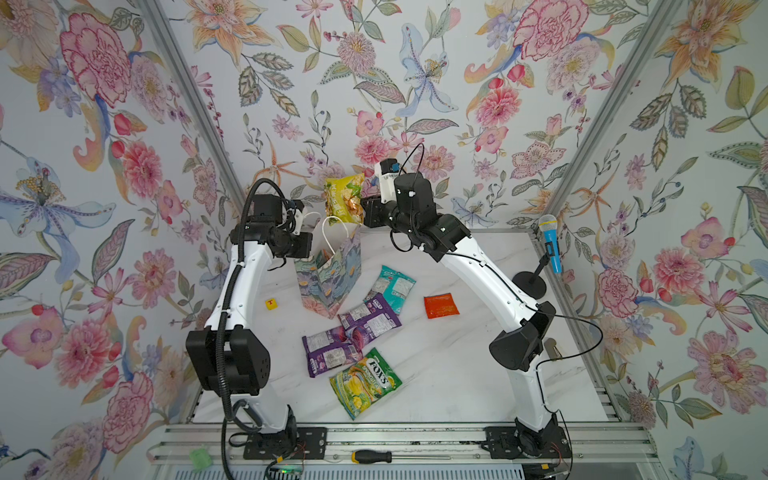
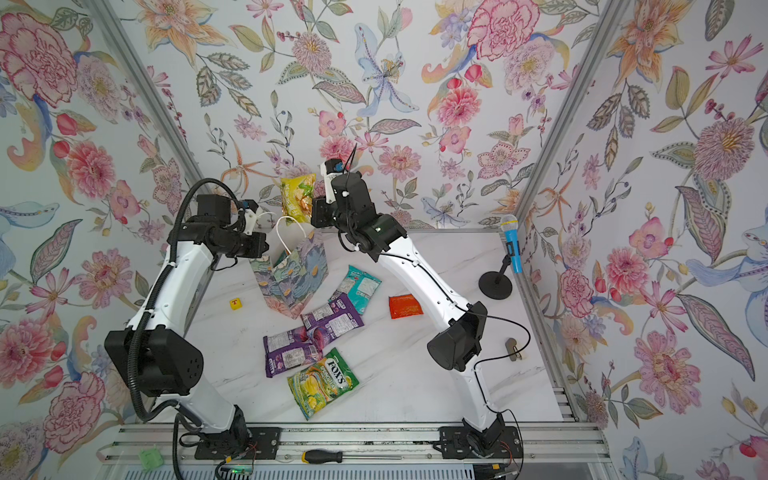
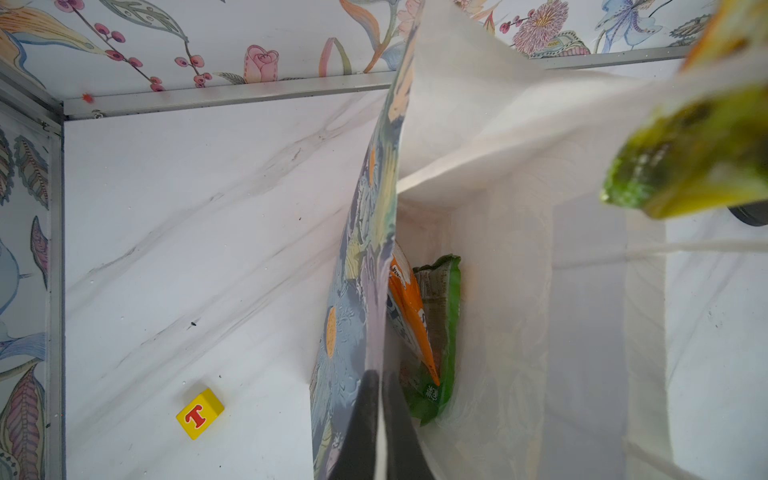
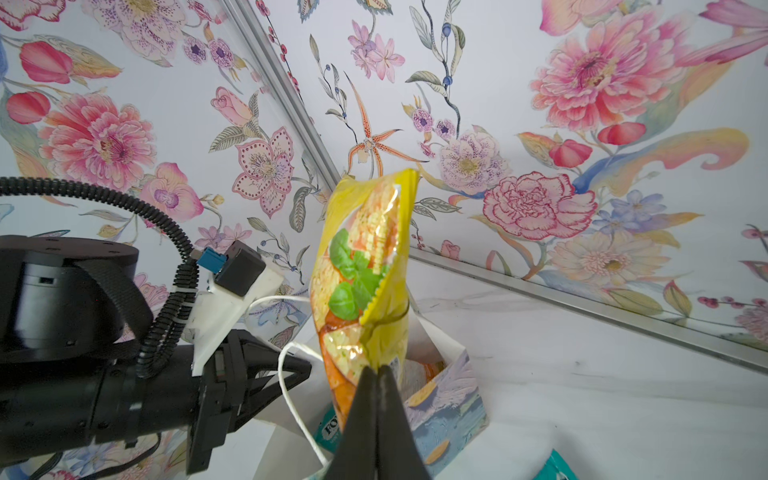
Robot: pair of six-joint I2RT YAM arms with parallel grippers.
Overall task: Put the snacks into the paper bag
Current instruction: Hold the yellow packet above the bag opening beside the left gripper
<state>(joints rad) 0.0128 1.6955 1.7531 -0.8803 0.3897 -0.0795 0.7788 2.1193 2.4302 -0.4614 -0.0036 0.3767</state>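
Two claws clenched, right claw (image 4: 376, 372) pinching yellow pouch (image 4: 361, 257) by one end, bag (image 1: 332, 282) open just beneath it, left claw (image 3: 380, 376) nipping bag's wall, orange pouch (image 3: 411, 316) and green pouch (image 3: 446, 291) seemingly inside, beside it.

There is one paper bag (image 1: 332, 274). Outside it: two purple pouches (image 1: 370, 318), one teal pouch (image 1: 395, 289), one green pouch (image 1: 365, 382), one yellow pouch (image 1: 343, 199), one orange-red packet (image 1: 441, 305). Inside it at least two more pouches (image 3: 446, 291) show.
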